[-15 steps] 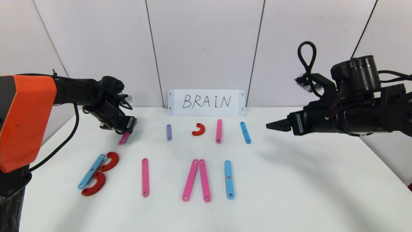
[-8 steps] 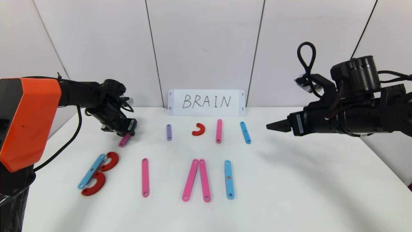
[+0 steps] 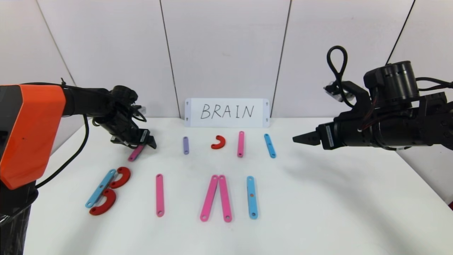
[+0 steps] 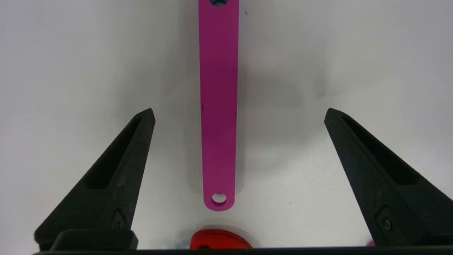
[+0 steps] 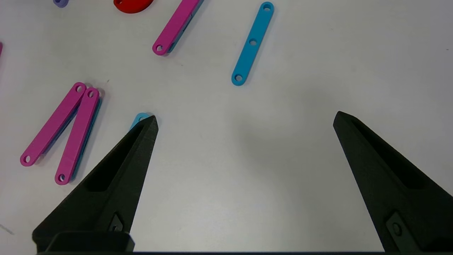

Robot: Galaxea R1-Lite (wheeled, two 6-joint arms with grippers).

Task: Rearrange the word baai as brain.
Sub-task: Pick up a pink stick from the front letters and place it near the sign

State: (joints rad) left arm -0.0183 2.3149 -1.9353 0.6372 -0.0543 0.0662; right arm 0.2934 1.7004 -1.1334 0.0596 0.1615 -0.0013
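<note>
Two grippers: left gripper [image 4: 240,113] low over magenta strip [image 3: 136,152] flat on tabletop [image 3: 318,198] behind B, jaws wide, holding nothing; right gripper [image 5: 244,118] hovers right side, jaws wide, empty

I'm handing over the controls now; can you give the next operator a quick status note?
Left gripper: open, over the far-left table, a magenta strip lying flat between its fingers, not held.
Right gripper: open, idle above the right side.
Front row: B, single pink strip, pink V-pair, blue strip.
Spares behind, before the BRAIN card.
Left: build R, complete A, add N.
</note>
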